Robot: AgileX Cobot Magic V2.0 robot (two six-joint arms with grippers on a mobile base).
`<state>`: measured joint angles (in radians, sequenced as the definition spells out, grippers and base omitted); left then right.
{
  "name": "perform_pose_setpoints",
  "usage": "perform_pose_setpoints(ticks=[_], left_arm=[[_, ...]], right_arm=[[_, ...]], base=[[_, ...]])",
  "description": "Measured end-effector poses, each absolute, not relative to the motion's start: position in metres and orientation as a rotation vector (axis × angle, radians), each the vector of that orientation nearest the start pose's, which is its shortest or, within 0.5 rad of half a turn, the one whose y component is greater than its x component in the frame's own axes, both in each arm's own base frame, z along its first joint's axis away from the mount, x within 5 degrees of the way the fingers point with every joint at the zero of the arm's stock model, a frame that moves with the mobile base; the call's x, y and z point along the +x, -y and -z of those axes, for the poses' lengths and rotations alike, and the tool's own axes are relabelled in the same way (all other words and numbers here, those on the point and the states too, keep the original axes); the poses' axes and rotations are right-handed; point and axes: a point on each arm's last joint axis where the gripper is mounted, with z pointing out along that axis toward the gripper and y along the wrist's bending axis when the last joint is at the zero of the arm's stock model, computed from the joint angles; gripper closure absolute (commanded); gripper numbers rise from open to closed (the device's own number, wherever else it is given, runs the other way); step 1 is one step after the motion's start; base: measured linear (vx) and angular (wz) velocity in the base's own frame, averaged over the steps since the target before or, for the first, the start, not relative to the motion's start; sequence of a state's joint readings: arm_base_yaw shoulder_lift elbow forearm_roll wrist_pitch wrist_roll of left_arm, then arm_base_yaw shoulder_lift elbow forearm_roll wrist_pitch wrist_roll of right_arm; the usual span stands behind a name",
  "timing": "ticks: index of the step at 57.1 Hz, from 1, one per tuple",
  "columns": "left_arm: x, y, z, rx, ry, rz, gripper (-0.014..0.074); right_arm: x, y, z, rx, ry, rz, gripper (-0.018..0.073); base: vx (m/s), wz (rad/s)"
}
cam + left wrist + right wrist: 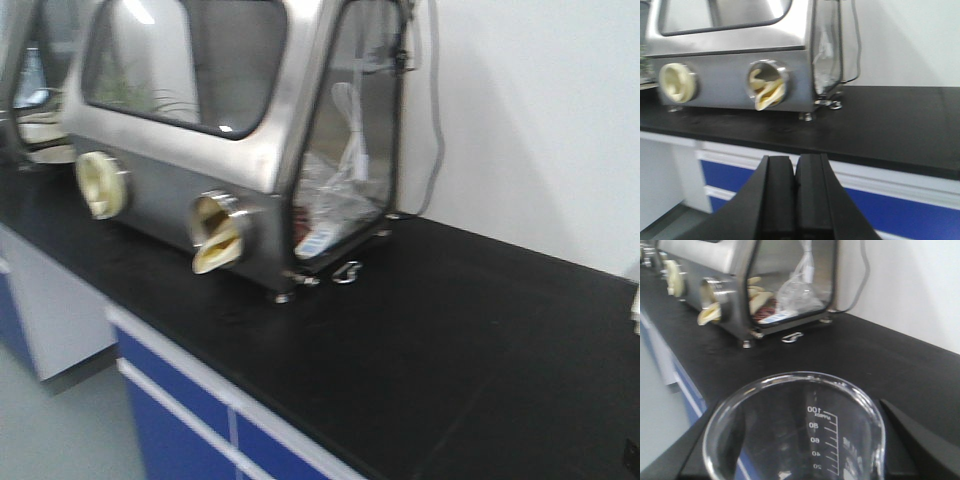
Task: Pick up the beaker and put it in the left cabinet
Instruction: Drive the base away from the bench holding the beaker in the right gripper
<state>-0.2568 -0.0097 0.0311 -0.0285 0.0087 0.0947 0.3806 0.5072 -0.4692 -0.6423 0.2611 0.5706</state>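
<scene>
Right pincer [796, 440]: closed against the beaker [825, 435], with one black finger [912, 440] at the glass's right side and the other low at its left.
Beaker: clear glass, seen from the right wrist view with its open rim toward the camera. White printed marks run from 20 up to 100 on its far wall.
Beaker's place: held in the right pincer by the front edge of the desk [890, 360], well apart from the glove box [715, 255].
Left pincer [795, 162]: fully closed, its two black fingers [777, 190] pressed flat together with nothing between them. It points toward the desk front.
Desk: a long black top running along a white wall [530, 120], bare in its near stretch.
Units under the desk: blue fronts [170, 420] with pale frames.
Glove box: a brushed steel chamber standing on the desk at the left, with a sloped window on top and a clear side panel [350, 150].
Glove ports: two round openings in the steel front. A cream glove [218, 240] hangs out of the nearer one, and the farther port [100, 185] is filled with cream rubber.
Inside the box: a crumpled clear plastic bag [797, 295] behind the side panel.
Latch: a small metal loop [347, 272] on the desk, just beside the box.
Cable [433, 130]: grey, hanging down the wall just beside the box's right rear corner.
</scene>
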Motion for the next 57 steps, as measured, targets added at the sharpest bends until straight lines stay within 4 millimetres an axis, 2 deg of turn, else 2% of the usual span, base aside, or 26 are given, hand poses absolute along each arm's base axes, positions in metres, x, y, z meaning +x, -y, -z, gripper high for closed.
perform_pose_setpoints(ticks=[43, 57], left_arm=[[0.0550, 0.0145, -0.2024, 0.244, -1.496, 0.153, 0.0595], [0.0550, 0.0145, -0.2024, 0.244, -1.496, 0.153, 0.0595]], right_arm=[[0.1074, -0.0277, -0.3137, -0.262, -1.712, -0.105, 0.0564], [0.1074, -0.0277, -0.3137, -0.262, -1.712, -0.105, 0.0564]], base=[[-0.15, 0.72], [-0.06, 0.47]])
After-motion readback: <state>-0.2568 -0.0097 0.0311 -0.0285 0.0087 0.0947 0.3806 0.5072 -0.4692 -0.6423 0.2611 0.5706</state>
